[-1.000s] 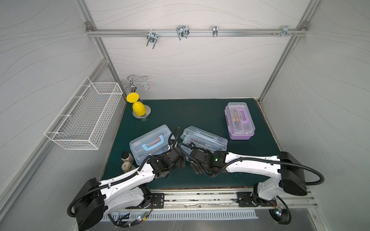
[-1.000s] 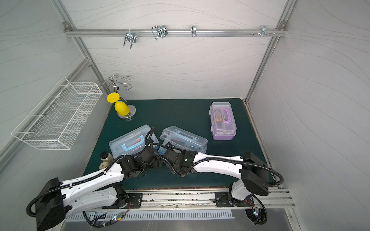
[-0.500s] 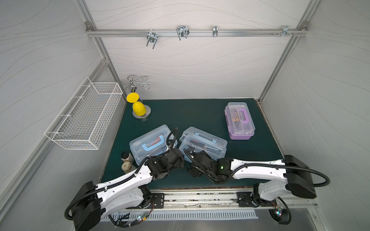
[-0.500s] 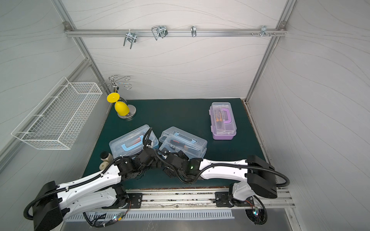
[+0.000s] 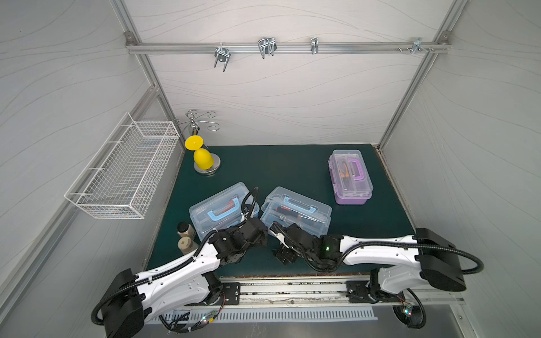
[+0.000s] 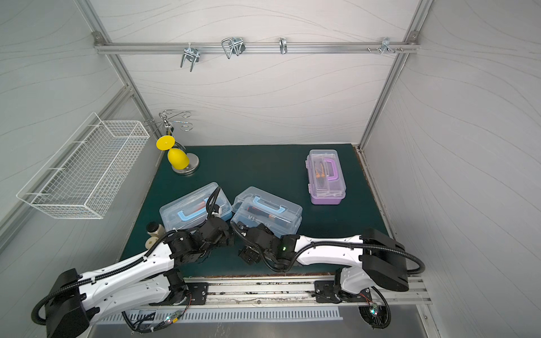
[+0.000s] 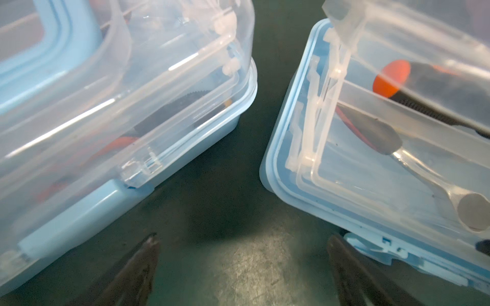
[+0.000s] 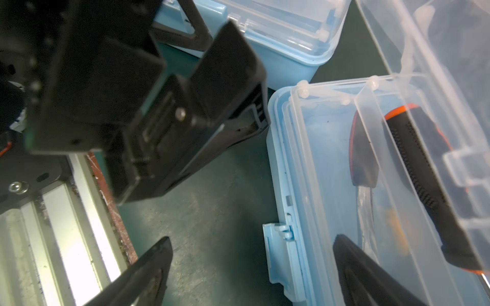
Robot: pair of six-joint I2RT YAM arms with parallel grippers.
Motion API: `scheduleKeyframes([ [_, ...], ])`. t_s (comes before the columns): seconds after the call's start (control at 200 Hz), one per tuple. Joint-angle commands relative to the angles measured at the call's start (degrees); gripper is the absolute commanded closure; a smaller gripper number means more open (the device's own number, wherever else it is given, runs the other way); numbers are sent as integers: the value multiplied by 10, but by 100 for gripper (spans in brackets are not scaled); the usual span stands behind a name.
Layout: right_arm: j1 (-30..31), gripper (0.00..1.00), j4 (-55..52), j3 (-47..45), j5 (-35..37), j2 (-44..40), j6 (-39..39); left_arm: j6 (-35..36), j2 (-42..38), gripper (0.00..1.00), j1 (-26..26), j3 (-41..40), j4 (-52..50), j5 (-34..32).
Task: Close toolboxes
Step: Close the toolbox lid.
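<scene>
Three toolboxes lie on the green mat. The left light-blue toolbox (image 5: 224, 209) (image 7: 106, 92) has its clear lid down. The middle light-blue toolbox (image 5: 295, 210) (image 8: 318, 159) has its lid raised a little off the base, and its blue latch (image 8: 278, 254) hangs open. The purple toolbox (image 5: 349, 177) sits far right with its lid down. My left gripper (image 7: 244, 239) (image 5: 260, 232) is open over bare mat, facing the gap between the two blue boxes. My right gripper (image 8: 253, 239) (image 5: 281, 234) is open at the middle box's front; the latch lies between its fingers, untouched.
A yellow goblet (image 5: 203, 158) hangs upside down on a metal stand at the back left. Two small jars (image 5: 184, 237) stand by the left box. A white wire basket (image 5: 123, 175) hangs on the left wall. The metal rail (image 5: 292, 288) runs along the front edge.
My right arm has drawn back from the middle toolbox toward the front edge, jaws a little wider. The left gripper has backed off slightly. The middle box's lid has swung partway down; the other boxes have stayed put.
</scene>
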Motion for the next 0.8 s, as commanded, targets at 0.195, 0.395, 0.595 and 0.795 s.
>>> scheduleKeyframes([
  [0.195,61,6,34,-10,-62,23,27,0,-21,1,3,5,-19,-26],
  [0.395,66,5,55,5,1,17,15,-5,-17,1,2,-1,-19,-29],
  [0.595,67,3,64,20,18,-1,-15,-7,8,1,4,-12,8,-18],
  [0.795,66,3,82,20,8,-13,-30,-7,37,1,5,-16,34,-2],
])
